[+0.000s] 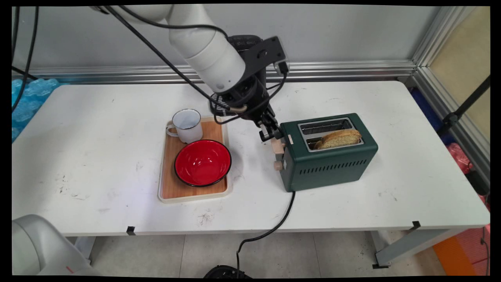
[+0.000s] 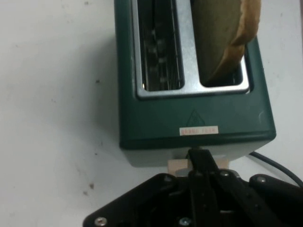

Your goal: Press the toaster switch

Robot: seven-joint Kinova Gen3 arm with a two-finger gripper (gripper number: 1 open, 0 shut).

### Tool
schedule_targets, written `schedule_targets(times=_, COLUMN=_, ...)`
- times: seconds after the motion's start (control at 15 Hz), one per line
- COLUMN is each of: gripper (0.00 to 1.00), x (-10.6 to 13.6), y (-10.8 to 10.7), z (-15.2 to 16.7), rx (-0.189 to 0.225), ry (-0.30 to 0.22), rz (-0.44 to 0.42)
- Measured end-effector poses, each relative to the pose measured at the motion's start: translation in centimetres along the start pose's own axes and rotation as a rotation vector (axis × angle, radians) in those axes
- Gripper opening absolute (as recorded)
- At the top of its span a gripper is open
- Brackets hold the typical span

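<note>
A dark green two-slot toaster [image 1: 328,164] stands on the white table, right of centre. A slice of browned bread [image 1: 338,138] sticks up from its near slot; the far slot is empty. My gripper [image 1: 270,134] is shut, its fingertips resting on top of the pale wooden lever [image 1: 278,145] at the toaster's left end. A round pale knob [image 1: 277,165] sits below the lever. In the hand view the toaster [image 2: 189,118] fills the upper half, the bread [image 2: 227,33] is at the top right, and my gripper [image 2: 201,158] touches the lever [image 2: 177,165].
Left of the toaster lies a wooden tray [image 1: 168,164] holding a red bowl [image 1: 202,162] and a white enamel mug [image 1: 188,125]. The toaster's black cable [image 1: 282,219] runs off the table's front edge. An aluminium rail lines the back wall.
</note>
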Motion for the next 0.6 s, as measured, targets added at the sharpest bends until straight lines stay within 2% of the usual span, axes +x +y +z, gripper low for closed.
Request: schedule_targets(times=0.6, gripper=0.0, x=-0.8, y=0.0, z=2.7, rx=-0.016, ry=-0.057, rz=-0.002)
